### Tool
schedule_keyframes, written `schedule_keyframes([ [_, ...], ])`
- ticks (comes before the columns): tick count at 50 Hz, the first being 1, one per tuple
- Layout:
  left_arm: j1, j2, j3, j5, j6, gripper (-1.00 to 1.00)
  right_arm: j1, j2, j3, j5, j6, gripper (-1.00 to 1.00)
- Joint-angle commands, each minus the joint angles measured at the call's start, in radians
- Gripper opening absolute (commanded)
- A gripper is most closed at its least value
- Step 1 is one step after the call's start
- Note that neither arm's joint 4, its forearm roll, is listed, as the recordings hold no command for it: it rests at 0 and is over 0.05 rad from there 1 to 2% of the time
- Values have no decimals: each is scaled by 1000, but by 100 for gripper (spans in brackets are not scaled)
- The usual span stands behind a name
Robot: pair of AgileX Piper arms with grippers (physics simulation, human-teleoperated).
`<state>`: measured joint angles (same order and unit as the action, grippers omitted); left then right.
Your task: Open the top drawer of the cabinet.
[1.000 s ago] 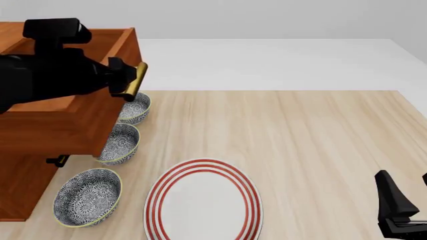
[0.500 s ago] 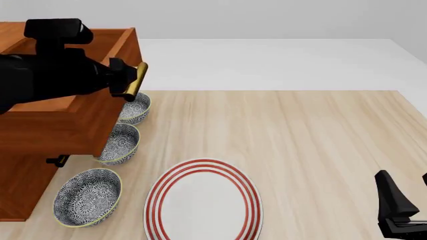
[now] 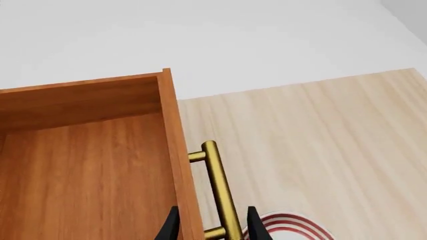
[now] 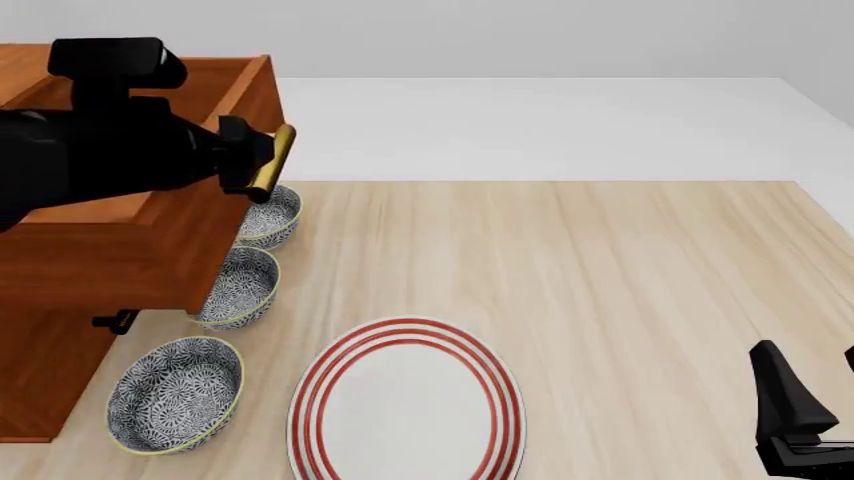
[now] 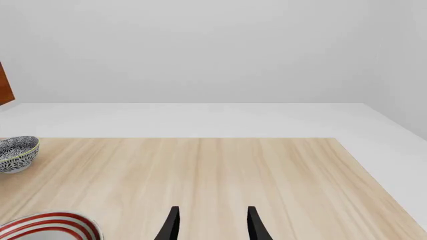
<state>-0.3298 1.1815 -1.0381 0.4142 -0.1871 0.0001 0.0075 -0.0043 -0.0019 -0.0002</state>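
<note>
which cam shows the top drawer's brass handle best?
Left wrist view: the brass handle shows full length between the left gripper fingertips. Front view shows only its end, beyond the arm. Right wrist view misses it.

The top drawer [image 4: 160, 240], at the upper left of the front view, shows reddish-brown wood with a visible straight grain and a smooth satin finish, inside and out. Its bar handle [image 3: 221, 192] looks like polished brass, catching a soft sheen along its length. The left gripper [image 4: 256, 160] and its arm are matt black, plastic-like. The surface [image 4: 641, 280] is pale wood with fine lengthwise grain, smooth and matt, bordered by plain matt white beyond. Three bowls [image 4: 175, 394] at lower left look like glazed ceramic with a dense dark-and-white pattern and yellowish rims. The plate [image 4: 404, 400] at bottom centre appears glossy white ceramic ringed in red.
</note>
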Motion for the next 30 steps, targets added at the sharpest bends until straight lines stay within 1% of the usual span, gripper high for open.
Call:
schedule_keyframes([
  [1, -59, 0, 32, 2, 40, 100, 0, 0, 0, 0, 0, 100],
  [4, -60, -5, 30, 4, 40, 100, 0, 0, 0, 0, 0, 100],
  [8, -52, -11, 12, 13, 61, 100, 0, 0, 0, 0, 0, 100],
  [30, -70, -51, 11, 26, 54, 100, 0, 0, 0, 0, 0, 100],
])
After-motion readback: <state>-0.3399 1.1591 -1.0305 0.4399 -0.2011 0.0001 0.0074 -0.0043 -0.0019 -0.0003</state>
